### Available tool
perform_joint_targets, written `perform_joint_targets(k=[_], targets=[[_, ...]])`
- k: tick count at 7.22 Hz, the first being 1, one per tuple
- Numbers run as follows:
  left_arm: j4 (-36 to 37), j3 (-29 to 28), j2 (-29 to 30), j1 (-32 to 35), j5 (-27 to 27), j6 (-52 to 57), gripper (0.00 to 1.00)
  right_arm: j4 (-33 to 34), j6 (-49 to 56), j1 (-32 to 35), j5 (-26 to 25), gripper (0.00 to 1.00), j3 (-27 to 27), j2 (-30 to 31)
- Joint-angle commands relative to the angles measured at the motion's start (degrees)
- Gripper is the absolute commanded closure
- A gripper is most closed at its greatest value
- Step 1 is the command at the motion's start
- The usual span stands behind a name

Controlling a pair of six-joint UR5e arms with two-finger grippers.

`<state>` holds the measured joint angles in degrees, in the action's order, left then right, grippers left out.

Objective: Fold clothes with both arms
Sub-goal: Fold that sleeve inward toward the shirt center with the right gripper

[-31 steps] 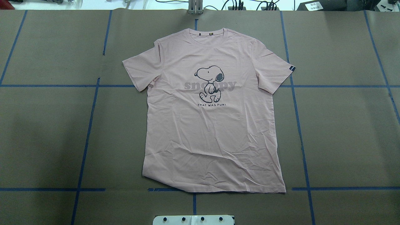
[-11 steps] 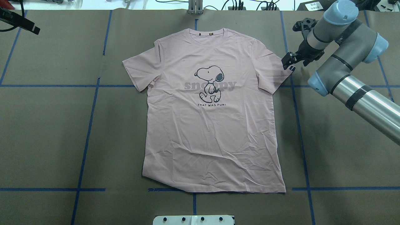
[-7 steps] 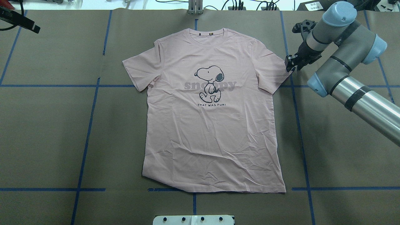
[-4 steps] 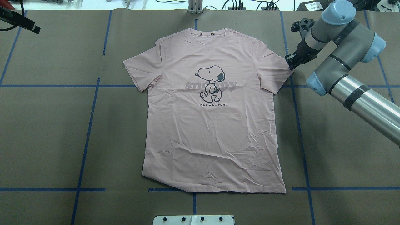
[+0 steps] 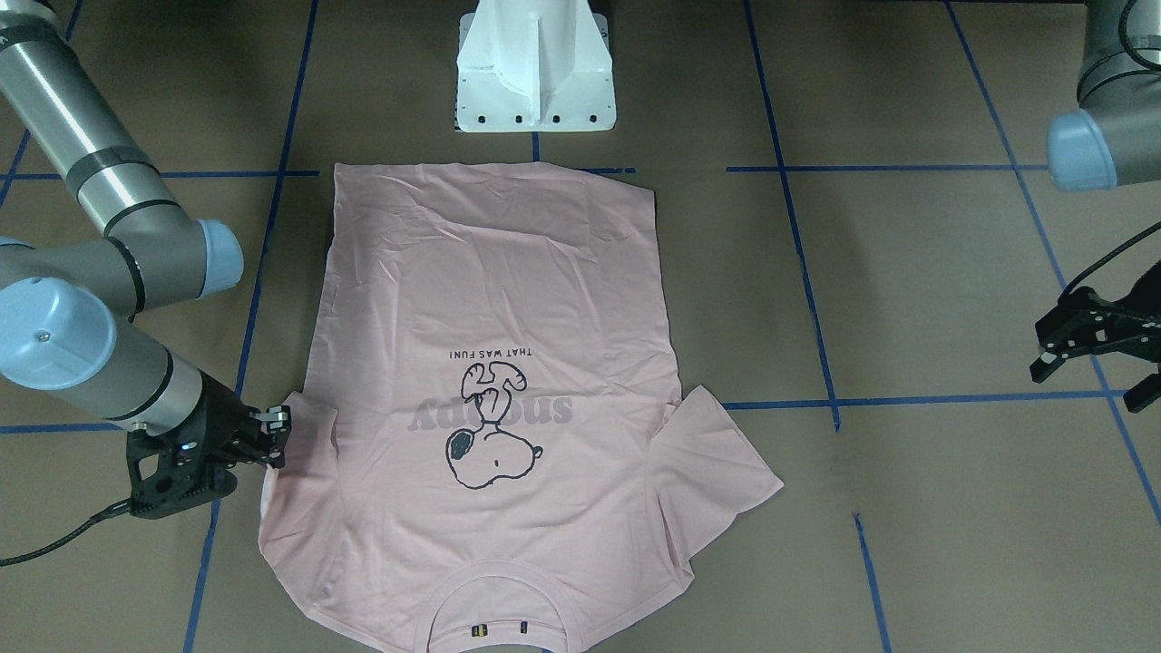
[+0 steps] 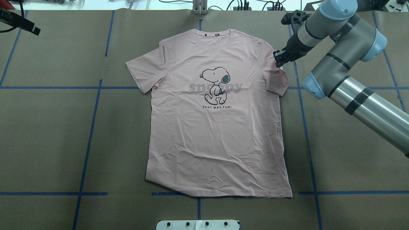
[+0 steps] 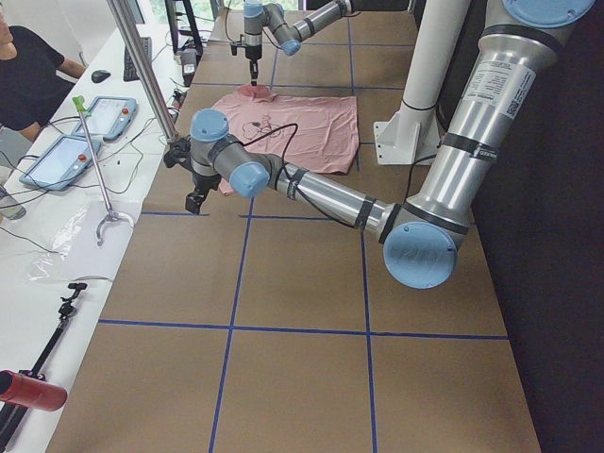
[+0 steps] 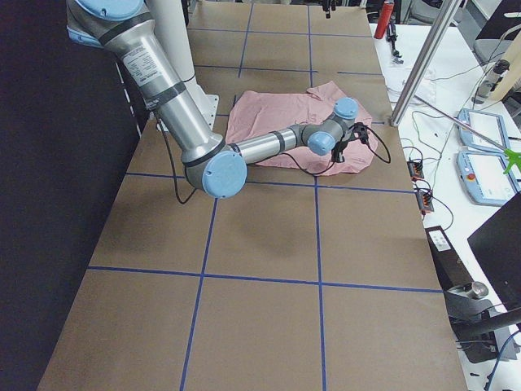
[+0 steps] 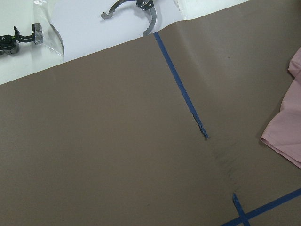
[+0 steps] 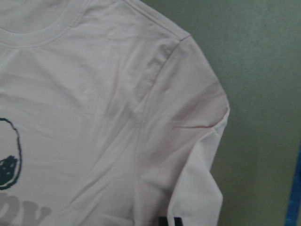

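The pale pink T-shirt [image 6: 217,127] lies flat, print up, collar at the far edge; it also shows in the front view [image 5: 490,299]. My right gripper [image 6: 278,59] is shut on the hem of the shirt's right sleeve and holds it lifted and doubled back toward the shoulder. The front view shows it [image 5: 277,437] at the sleeve edge. The right wrist view shows the sleeve [image 10: 197,141] folding over, the black fingertips [image 10: 169,221] at the bottom. My left gripper [image 5: 1088,376] is open and empty, well off the shirt, near the table's far left corner [image 6: 30,29].
The white pedestal [image 5: 535,73] stands at the near edge behind the shirt's hem. Blue tape lines [image 6: 89,137] cross the brown table cover. A white bench with tablets and cables [image 7: 85,151] runs along the far edge, a person beside it.
My right gripper closed on the right sleeve's edge, then moved left and toward the collar, pulling the sleeve up and inward. The left gripper has come to the far left corner.
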<state>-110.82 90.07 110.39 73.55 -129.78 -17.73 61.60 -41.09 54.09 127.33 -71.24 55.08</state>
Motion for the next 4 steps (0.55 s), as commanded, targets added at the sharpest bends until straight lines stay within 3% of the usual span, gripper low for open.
perform_joint_targets(k=[1, 4], targets=[[-0.10, -0.33, -0.09, 0.01, -0.03, 0.24, 0.00, 0.53, -4.61, -2.66, -1.46, 1.00, 0.04, -3.81], [-0.01, -0.42, 0.18, -0.08, 0.15, 0.60, 0.00, 0.27, -8.12, -3.28, -5.93, 1.00, 12.14, -15.58]])
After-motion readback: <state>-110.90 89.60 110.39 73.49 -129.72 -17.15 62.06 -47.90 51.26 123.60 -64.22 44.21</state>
